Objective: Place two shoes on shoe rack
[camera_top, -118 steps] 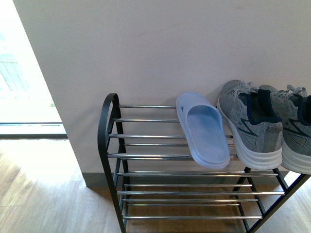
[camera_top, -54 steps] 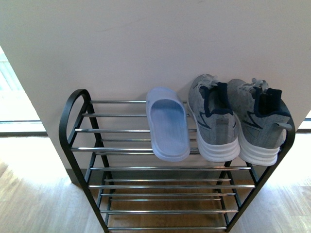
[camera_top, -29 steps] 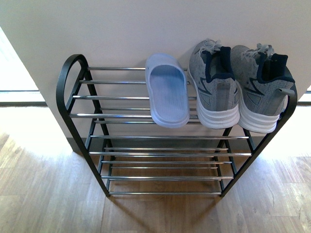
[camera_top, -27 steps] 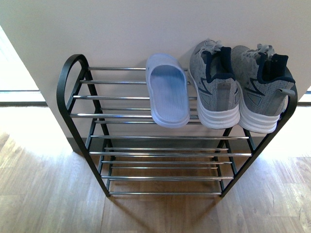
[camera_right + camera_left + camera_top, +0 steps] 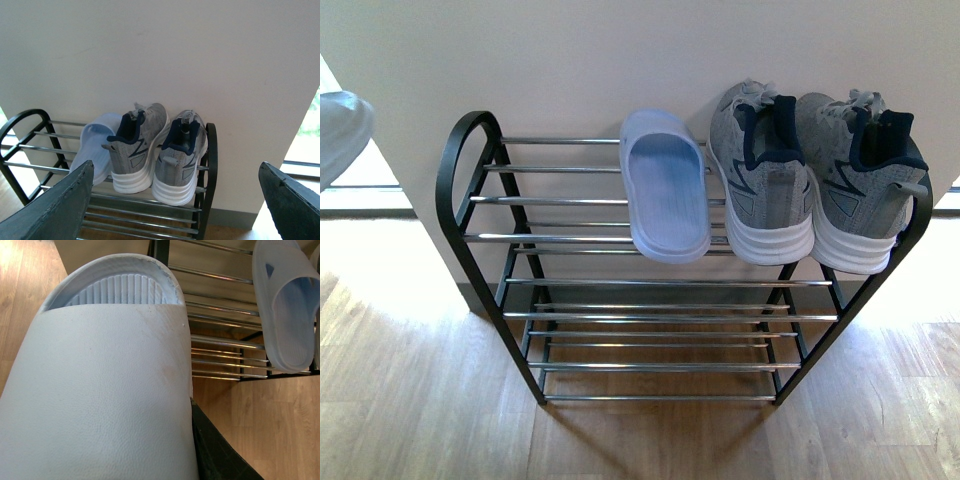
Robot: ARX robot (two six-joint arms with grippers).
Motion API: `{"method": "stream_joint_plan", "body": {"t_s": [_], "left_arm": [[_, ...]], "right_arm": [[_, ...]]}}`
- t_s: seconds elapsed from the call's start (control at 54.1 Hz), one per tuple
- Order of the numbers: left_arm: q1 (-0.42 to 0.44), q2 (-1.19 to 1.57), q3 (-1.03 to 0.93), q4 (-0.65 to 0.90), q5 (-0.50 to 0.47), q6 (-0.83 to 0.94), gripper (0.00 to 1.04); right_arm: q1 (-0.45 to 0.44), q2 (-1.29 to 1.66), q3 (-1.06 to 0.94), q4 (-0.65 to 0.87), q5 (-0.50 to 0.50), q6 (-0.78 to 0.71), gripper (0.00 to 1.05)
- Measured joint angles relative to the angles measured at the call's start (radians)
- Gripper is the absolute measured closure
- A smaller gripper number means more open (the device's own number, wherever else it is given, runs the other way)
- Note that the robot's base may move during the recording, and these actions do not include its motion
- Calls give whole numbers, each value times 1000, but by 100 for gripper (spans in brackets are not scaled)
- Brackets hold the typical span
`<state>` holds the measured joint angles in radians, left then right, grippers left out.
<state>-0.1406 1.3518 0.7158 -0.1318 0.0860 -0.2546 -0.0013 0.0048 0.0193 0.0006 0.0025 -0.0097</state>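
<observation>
Jaws of the right gripper (image 5: 175,200) are spread wide with nothing between them, while those of the left gripper cannot be made out, hidden behind the slide (image 5: 100,390) that fills the left wrist view; it is judged to be carried there. On the rack (image 5: 470,190), whose top shelf is full on the right and bare on the left, two sneakers (image 5: 815,180) stand side by side at the right end, with a second slide (image 5: 665,195) just beside them. Their long axes run front to back, heels toward the robot, toes at the wall. By this reckoning one slide is placed and one is left. The carried slide shows at the front view's left edge (image 5: 340,130), near the rack's left end; its open ribbed end faces the rack.
</observation>
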Motion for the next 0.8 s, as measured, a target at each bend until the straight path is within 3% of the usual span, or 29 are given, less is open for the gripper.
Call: {"method": "stream_joint_plan", "body": {"t_s": [0.203, 0.518, 0.795], "left_arm": [[-39, 304, 221, 99, 30, 43, 102], [-192, 608, 518, 171, -19, 9, 102], [-206, 734, 629, 187, -123, -4, 102]], "right_arm": [[0, 0, 0, 0, 0, 0, 9], [0, 0, 0, 0, 0, 0, 9], [0, 0, 0, 0, 0, 0, 9]]}}
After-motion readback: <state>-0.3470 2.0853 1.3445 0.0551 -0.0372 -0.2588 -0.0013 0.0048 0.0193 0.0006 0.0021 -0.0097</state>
